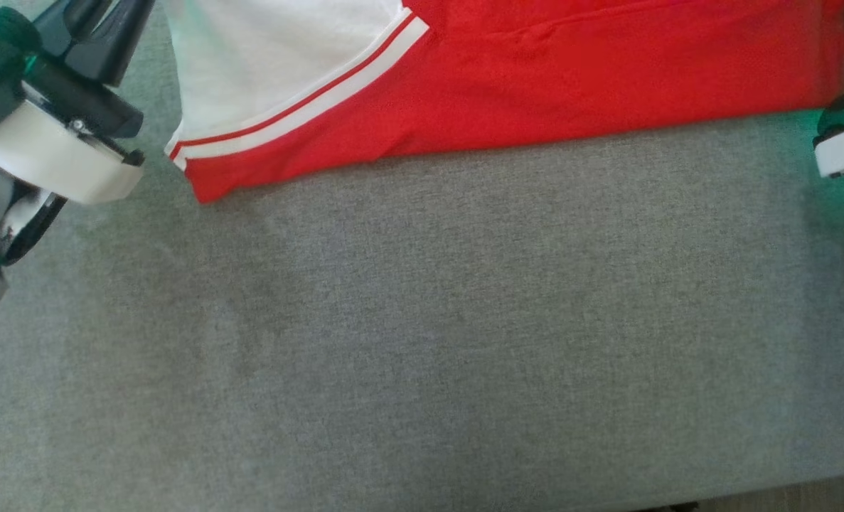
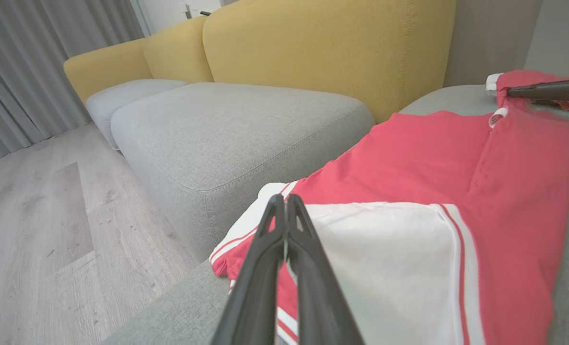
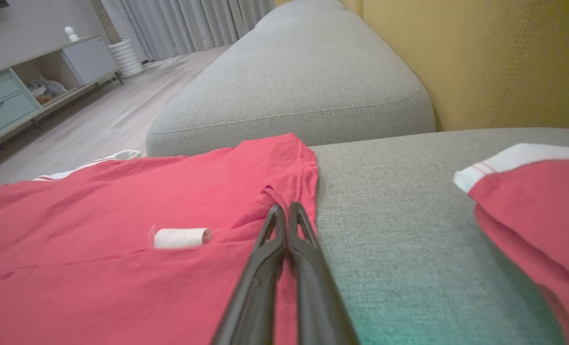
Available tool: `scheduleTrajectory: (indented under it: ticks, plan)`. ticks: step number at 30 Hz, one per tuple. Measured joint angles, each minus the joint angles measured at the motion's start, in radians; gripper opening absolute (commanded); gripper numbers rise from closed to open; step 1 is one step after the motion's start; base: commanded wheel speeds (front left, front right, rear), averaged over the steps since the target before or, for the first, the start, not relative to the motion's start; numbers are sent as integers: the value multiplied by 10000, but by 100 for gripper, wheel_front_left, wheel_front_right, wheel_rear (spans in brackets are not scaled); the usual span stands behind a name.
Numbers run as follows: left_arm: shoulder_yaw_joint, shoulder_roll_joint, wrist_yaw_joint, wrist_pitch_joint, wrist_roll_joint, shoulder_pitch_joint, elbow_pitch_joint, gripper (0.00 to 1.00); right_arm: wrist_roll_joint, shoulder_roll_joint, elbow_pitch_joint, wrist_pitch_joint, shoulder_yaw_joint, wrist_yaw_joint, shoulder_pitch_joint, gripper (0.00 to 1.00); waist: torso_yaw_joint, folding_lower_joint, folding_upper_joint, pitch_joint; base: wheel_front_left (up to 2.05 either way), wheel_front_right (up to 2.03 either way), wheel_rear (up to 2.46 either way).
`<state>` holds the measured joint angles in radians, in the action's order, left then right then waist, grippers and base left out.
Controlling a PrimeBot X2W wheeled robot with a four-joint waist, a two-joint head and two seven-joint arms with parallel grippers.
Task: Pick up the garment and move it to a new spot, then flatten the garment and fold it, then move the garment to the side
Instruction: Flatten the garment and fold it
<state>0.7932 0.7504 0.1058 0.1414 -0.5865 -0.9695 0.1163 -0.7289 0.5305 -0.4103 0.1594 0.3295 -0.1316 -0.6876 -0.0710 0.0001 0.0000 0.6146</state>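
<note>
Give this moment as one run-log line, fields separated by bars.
garment: flat on grey cushion | left gripper: shut, over white panel | right gripper: shut, at garment edge

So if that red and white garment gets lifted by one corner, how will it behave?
Probably floppy: the garment lies flat with soft creases, so a lifted corner would likely drape and trail the rest. It looks thin, so likely light. Pushed across the textured grey cushion, it would probably bunch rather than slide.
</note>
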Motion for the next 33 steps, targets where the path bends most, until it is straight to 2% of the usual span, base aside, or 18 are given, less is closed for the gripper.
scheduleTrajectory:
  ticks: [1, 2, 3, 4, 5, 6, 8, 15, 17, 25, 29, 33]
  plan:
    - [0, -40, -4, 75, 54, -1, 92, 0, 0, 2, -109, 4, 81, 0, -53, 0, 20, 0, 0, 0, 0, 0, 0]
    - [-4, -100, -6, 111, 46, -1, 174, 0, 0, 2, -219, 31, 163, 0, -86, 19, 42, 0, 0, -8, 0, 0, 0]
    - [-2, -159, -21, 173, 21, 0, 261, 32, 0, 0, -343, 86, 234, 0, -114, 89, 60, 1, 0, -28, 0, 0, 0]
    - [-4, -219, -115, 205, 2, 2, 337, 100, 2, -4, -479, 94, 286, 0, -152, 100, 77, 0, 0, -59, 0, 0, 0]
    - [-4, -219, -115, 205, 2, 2, 337, 100, 2, -4, -479, 94, 286, 0, -152, 100, 77, 0, 0, -59, 0, 0, 0]
    - [-40, -351, -383, 349, -23, 41, 447, 100, 56, -8, -696, 267, 320, 0, -191, 100, 103, 0, 0, -152, 0, 0, 0]
    - [-77, -401, -506, 376, -117, 119, 456, 100, 109, -31, -765, 357, 357, 0, -192, 100, 108, 0, 0, -216, 0, 0, 0]
    - [-523, -968, -2090, 834, -1099, 2340, 295, 100, 155, -272, -1049, 627, 591, 0, -143, 100, 122, -1, 0, -732, 0, 0, 0]
    - [-568, -1212, -2412, 901, -1407, 3081, 244, 100, 107, -284, -1108, 708, 635, 0, -63, 100, 111, -2, 0, -867, 0, 0, 0]
    - [-581, -2094, -3070, 878, -2468, 4684, 276, 100, -46, -499, -1302, 817, 746, 0, 267, 100, -97, -2, 0, -1163, 0, 0, 0]
    - [-685, -2253, -3618, 621, -2775, 4986, 523, 100, -119, -506, -1367, 886, 759, 0, 268, 100, -199, -2, 0, -1213, 0, 0, 0]
    - [-765, -2280, -3710, 393, -2882, 4986, 662, 100, -161, -514, -1377, 886, 777, 0, 268, 100, -260, -2, 1, -1198, 0, 0, 0]
